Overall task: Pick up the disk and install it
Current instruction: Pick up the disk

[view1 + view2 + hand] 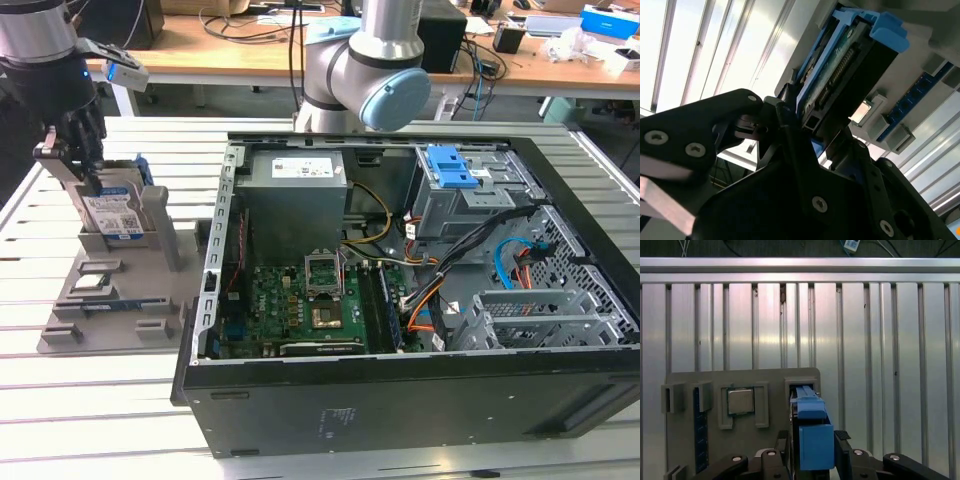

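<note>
The gripper [92, 168] hangs over the grey parts fixture [60, 335] at the exterior view's left, wrist pointing straight down. Between its fingers [842, 440] stands the disk [118, 218], upright on its edge, its lower part seated in the fixture's slot and its white-and-blue label facing out. In both wrist views the two black fingers sit beside the disk's flat sides, one on each, with the bright blue frame poking out past them. The gripper is not yet clamped on the disk, but is closing.

Just beside the gripper, in the next pocket of the same fixture, lies a small square silver chip [741, 401], flat and apart from the disk. One pocket further from the gripper, a dark blue memory stick [700, 432] stands on edge in its own groove. A grey upright post [160, 228] of the fixture rises close to the disk on the side away from the gripper's body.

Well apart from the gripper, toward the exterior view's right, the open computer case [400, 410] lies on its side on the slatted aluminium table [100, 430]. Inside it are the green motherboard [295, 305], the power supply [295, 190] and, at the corner farthest from the gripper, a drive cage topped by a blue latch plate [455, 168]. The arm's grey elbow joint [375, 75] looms behind the case.
</note>
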Motion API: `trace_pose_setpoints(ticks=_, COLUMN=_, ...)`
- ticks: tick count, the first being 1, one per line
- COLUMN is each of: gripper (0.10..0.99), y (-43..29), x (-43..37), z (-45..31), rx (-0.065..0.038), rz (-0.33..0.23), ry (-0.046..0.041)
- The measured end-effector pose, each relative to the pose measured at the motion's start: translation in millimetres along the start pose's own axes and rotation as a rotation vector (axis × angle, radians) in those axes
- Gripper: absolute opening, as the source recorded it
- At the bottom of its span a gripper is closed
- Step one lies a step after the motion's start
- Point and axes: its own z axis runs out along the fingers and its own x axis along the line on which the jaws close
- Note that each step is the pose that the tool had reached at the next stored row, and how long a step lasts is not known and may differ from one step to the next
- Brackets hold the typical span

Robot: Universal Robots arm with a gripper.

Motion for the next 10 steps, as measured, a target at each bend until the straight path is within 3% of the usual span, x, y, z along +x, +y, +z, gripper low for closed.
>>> trace_pose_setpoints(ticks=2, gripper=0.463, y=0.0, x=0.0, z=0.0, rx=0.000, rz=0.000, ry=-0.0003)
trace_pose_setpoints(ticks=4, gripper=0.369, y=0.0, x=0.0, z=0.0, rx=0.000, rz=0.000, ry=-0.0002)
trace_pose_setpoints(ticks=10, gripper=0.369, y=0.0, x=0.0, z=0.0, rx=0.000, rz=0.000, ry=-0.0004)
